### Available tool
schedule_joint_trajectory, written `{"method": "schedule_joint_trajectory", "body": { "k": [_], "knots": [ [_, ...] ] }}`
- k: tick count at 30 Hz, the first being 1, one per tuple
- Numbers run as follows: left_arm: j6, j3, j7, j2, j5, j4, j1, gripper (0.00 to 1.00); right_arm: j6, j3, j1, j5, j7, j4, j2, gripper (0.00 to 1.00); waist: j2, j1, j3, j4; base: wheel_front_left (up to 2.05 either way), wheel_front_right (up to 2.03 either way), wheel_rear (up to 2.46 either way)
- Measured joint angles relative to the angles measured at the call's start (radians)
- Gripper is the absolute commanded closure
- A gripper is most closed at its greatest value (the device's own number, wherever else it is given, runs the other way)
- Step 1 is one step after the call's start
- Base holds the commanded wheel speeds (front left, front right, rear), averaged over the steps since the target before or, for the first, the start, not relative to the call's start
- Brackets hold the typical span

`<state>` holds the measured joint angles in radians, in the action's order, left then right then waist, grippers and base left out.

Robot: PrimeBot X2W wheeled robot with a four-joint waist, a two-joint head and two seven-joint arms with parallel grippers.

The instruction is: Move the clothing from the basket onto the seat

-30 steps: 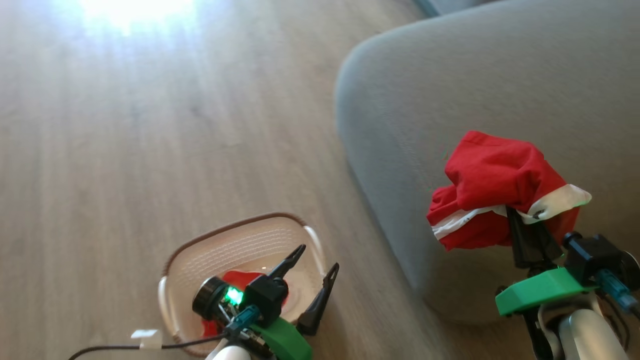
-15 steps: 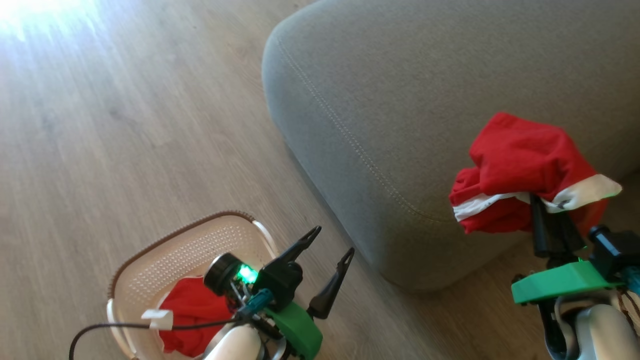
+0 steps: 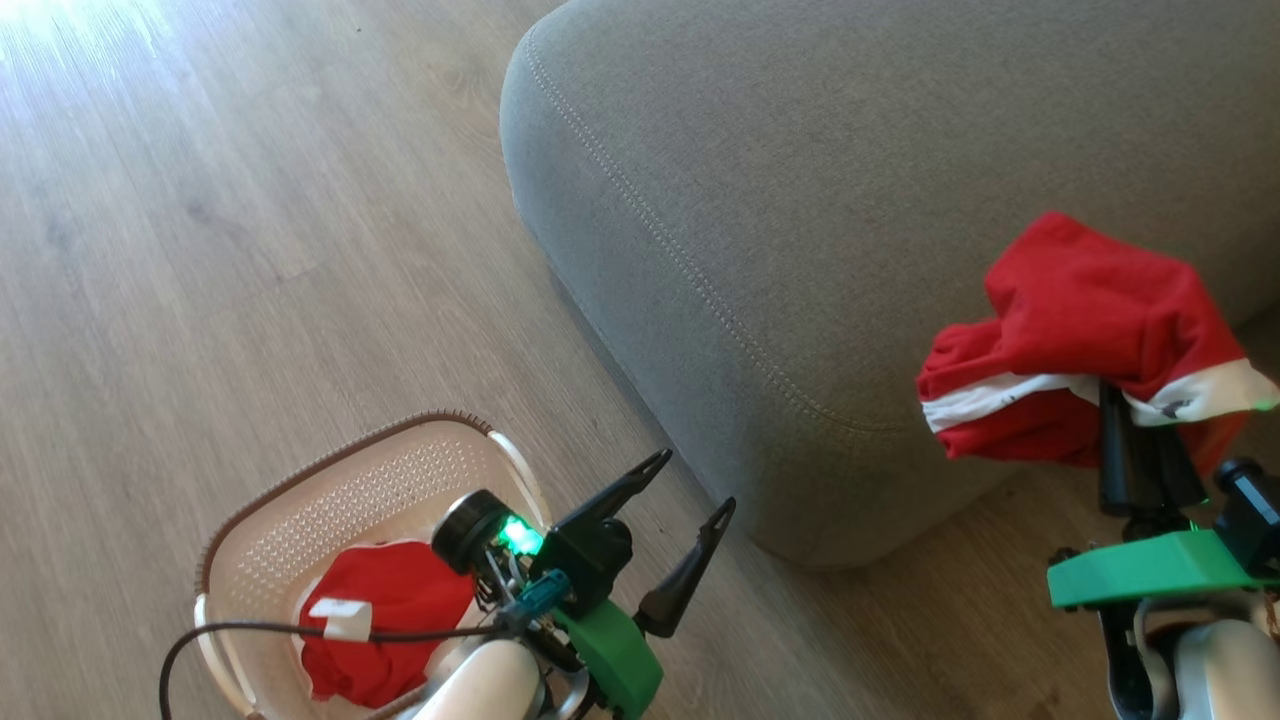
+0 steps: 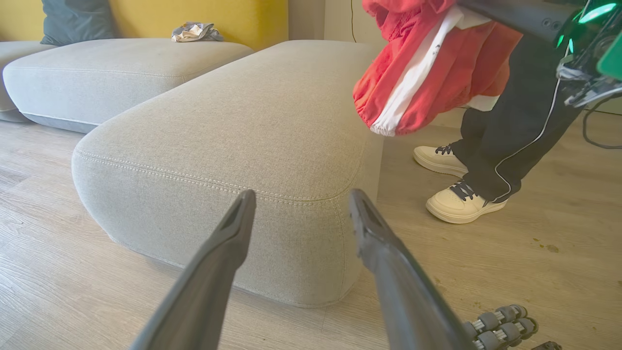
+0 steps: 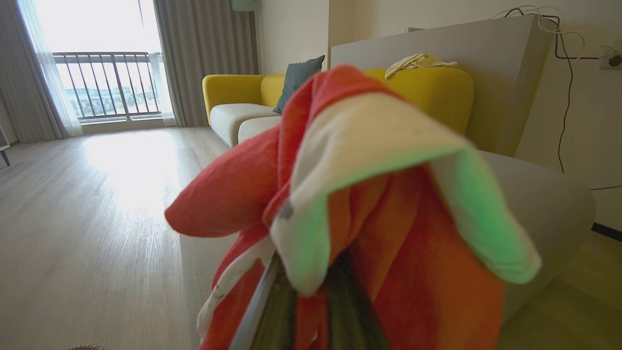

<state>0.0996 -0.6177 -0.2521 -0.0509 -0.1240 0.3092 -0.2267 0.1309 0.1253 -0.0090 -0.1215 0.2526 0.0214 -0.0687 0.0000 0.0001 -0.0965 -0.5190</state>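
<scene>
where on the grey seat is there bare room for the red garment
The top of the grey fabric seat cushion is bare from the stitched seam at its rounded corner inward. Crowded: the floor beside it, where a person's pale shoes stand near the held red fabric garment with white trim.

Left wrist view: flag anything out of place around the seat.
A person's feet in cream sneakers stand on the floor right beside the seat, close to the red garment held in the shut right pincer, inside the working area. A crumpled pale cloth lies on the far cushion.
</scene>
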Motion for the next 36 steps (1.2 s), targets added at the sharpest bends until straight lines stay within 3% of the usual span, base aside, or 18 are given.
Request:
{"method": "schedule_joint_trajectory", "body": {
  "k": [15,19,27,36],
  "knots": [
    [-0.004,-0.005,0.0,0.0,0.036,0.005,0.019,0.0,0.0,0.043,-0.067,0.016,0.0,0.062,-0.025,1.0,0.0,0.0,-0.028,-0.013,0.0,0.0,0.0],
    [-0.006,-0.003,0.0,-0.013,0.07,0.004,0.025,0.0,0.0,0.069,-0.163,-0.004,0.0,0.076,-0.051,1.0,0.0,0.0,-0.076,-0.02,0.0,0.0,0.0],
    [0.004,-0.009,0.0,-0.09,0.113,0.001,-0.016,0.0,0.0,0.051,-0.412,-0.028,0.0,0.135,-0.096,1.0,0.0,0.0,-0.219,-0.036,0.0,0.0,0.0],
    [0.013,-0.032,0.0,-0.16,0.13,-0.008,-0.072,0.0,0.0,0.047,-0.663,-0.058,0.003,0.29,-0.17,1.0,0.0,0.0001,-0.378,-0.02,0.0,0.0,0.0]
  ]
}}
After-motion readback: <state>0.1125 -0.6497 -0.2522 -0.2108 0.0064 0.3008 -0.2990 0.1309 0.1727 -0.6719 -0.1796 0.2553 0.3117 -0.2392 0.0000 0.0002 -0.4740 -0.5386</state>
